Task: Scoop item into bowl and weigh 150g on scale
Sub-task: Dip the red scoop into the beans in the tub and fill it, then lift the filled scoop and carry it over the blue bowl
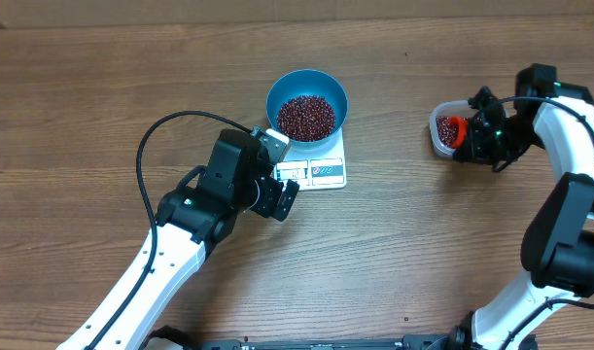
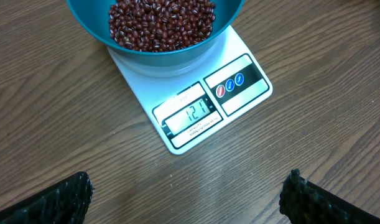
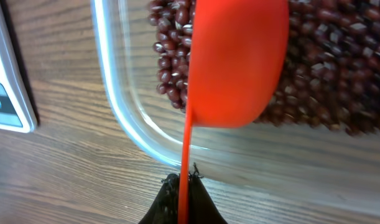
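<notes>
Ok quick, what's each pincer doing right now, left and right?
Left pincer: open, holding nothing.
Right pincer: closed on the handle of the orange scoop.

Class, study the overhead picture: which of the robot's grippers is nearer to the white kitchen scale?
Left. The left gripper, open, sits just at the front edge of the scale; the right gripper is well away, shut on an orange scoop at the clear bean container.
</notes>
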Robot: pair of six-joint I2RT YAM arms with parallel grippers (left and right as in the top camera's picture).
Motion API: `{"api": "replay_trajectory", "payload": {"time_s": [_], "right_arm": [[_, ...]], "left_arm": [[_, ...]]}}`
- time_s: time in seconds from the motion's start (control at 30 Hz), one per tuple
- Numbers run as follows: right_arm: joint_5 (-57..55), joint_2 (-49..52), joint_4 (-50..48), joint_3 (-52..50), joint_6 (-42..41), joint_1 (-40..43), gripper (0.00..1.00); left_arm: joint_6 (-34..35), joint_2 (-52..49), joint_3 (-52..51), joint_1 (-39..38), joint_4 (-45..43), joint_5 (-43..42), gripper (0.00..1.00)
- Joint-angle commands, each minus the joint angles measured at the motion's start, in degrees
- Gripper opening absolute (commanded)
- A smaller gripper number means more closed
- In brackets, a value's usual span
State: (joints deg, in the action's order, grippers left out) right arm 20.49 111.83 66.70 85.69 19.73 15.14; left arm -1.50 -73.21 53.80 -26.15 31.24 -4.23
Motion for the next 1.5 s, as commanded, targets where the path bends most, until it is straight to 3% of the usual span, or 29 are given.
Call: {"api": "replay_trajectory", "payload": {"time_s": [0.0, 0.5, 0.9, 1.47], "right_arm": [[2.36, 0.37, -0.50, -0.11, -4.44, 1.97, 0.04], [16.44, 0.37, -1.31, -0.07, -4.26, 8.09, 0.04], [26.18, 0.37, 5.62, 0.57, 5.97, 14.23, 0.04], [35.15, -0.42, 12.70, 6.75, 9.31, 9.92, 0.04]], "left_arm": [[-0.24, -0.28, -0.20, 0.26, -0.15, 0.35, 1.00], [-0.24, -0.28, -0.20, 0.26, -0.15, 0.35, 1.00], [-0.24, -0.28, -0.20, 0.26, -0.15, 0.35, 1.00], [-0.24, -0.28, -0.20, 0.26, -0.15, 0.35, 1.00]]}}
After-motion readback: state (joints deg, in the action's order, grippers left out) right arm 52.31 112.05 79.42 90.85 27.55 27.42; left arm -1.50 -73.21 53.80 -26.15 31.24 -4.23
